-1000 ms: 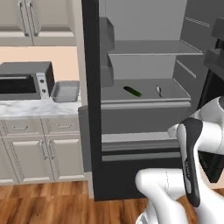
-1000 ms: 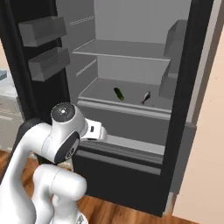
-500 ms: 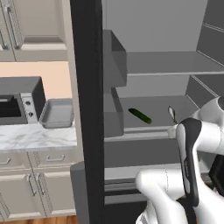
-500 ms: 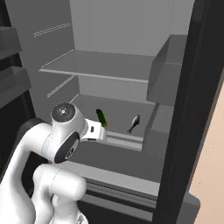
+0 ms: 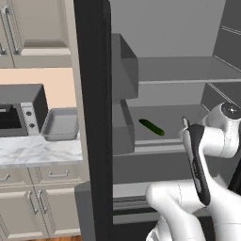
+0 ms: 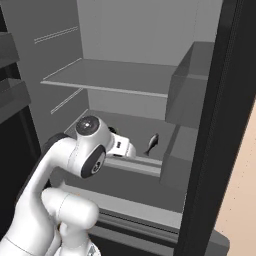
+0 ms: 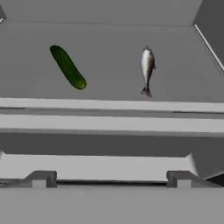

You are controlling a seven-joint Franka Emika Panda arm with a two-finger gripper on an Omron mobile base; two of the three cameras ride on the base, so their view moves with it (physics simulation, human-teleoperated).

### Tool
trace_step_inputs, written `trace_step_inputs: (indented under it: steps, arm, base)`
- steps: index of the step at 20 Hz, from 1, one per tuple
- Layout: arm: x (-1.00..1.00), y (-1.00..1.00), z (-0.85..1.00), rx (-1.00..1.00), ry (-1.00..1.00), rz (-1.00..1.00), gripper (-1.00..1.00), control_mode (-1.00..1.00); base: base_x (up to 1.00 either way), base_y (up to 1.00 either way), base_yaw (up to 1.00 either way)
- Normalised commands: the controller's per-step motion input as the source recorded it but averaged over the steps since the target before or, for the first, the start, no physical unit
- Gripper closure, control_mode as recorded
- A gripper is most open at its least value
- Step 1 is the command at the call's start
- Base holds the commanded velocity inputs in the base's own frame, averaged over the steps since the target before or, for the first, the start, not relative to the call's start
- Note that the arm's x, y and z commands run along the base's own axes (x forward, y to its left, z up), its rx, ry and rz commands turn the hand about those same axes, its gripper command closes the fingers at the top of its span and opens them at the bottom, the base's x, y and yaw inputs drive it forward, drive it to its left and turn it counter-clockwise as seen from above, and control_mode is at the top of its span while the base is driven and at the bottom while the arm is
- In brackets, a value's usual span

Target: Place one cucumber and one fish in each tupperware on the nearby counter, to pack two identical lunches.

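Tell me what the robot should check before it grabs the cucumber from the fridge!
1. Fridge door open: ok.
2. Cucumber lying free on the shelf, nothing on it: ok.
3. Fish apart from the cucumber: ok.
4. Gripper open and empty: ok.
5. Gripper lined up over the cucumber: not ok, it sits short of the shelf, between the two.
6. Grey tupperware on the counter ready: ok; its inside, cannot tell.

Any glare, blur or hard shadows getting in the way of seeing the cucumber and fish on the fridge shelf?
Hand view: flat even light, no glare; cucumber and fish sharp, shadows faint. Left base view: cucumber clear, slightly soft. Right base view: fish small, dim against the grey interior.
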Motion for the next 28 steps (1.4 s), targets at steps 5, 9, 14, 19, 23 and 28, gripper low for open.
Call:
trace_step_inputs:
  steps: [5, 9, 14, 19, 23, 28]
  arm:
    - [0.6, -0.76, -0.05, 0.01, 0.03, -0.13, -1.0, -1.0]
    - [0.63, -0.55, 0.0, 0.04, 0.04, 0.0, -1.0, -1.0]
    - [0.69, -0.15, -0.2, 0.05, 0.0, 0.04, -1.0, -1.0]
    - [0.69, -0.03, -0.33, 0.01, 0.0, 0.02, -1.0, -1.0]
    - [0.67, -0.21, -0.24, 0.0, 0.0, 0.0, -1.0, -1.0]
    - [0.56, -0.38, -0.22, 0.0, 0.0, 0.0, -1.0, -1.0]
  base:
    - [0.0, 0.0, 0.0]
    - [0.0, 0.0, 0.0]
    - [0.0, 0.0, 0.0]
    - [0.0, 0.0, 0.0]
    - [0.0, 0.0, 0.0]
    - [0.0, 0.0, 0.0]
